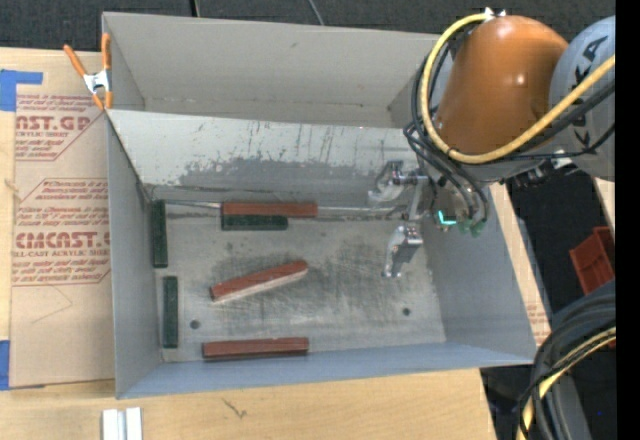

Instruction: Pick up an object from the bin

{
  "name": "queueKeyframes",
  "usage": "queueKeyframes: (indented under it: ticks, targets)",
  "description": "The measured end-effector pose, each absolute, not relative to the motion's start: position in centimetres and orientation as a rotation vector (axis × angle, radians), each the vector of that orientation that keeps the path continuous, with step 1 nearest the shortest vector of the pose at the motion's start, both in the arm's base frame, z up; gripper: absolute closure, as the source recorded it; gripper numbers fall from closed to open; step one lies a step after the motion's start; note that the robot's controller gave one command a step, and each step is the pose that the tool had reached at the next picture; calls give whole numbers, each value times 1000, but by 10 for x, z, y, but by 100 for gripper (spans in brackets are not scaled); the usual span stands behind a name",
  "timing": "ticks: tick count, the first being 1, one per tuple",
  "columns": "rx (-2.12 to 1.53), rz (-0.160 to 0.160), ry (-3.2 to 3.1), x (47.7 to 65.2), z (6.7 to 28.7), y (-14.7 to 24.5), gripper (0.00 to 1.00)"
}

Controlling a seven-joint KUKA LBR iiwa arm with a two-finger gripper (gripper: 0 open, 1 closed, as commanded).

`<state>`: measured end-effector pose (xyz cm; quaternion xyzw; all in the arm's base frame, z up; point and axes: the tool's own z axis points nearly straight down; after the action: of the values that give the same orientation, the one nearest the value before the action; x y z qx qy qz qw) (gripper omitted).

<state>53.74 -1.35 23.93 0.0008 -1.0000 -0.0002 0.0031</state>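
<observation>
Gripper (395, 218) jaws spread over the bin (250, 78) floor, right of tilted red bar (260, 280); arm (600, 53) lettering reads "KA".

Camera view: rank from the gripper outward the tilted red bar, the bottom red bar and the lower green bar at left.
1. tilted red bar, mid-floor, to the left of the gripper.
2. bottom red bar, along the bin's lower wall.
3. lower green bar, against the left wall.

One camera looks down into the grey bin (250, 58) from above, slightly aslant; arm (500, 88) at right
</observation>
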Motion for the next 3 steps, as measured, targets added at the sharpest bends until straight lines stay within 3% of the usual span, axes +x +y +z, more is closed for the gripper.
queueKeyframes:
  ticks: [1, 2, 3]
  targets:
    - [2, 0, -3144, 539, 244, -14, 0]
    - [176, 0, -3142, 541, 185, 12, 0]
    - [159, -5, -3138, 538, 159, 84, 0]
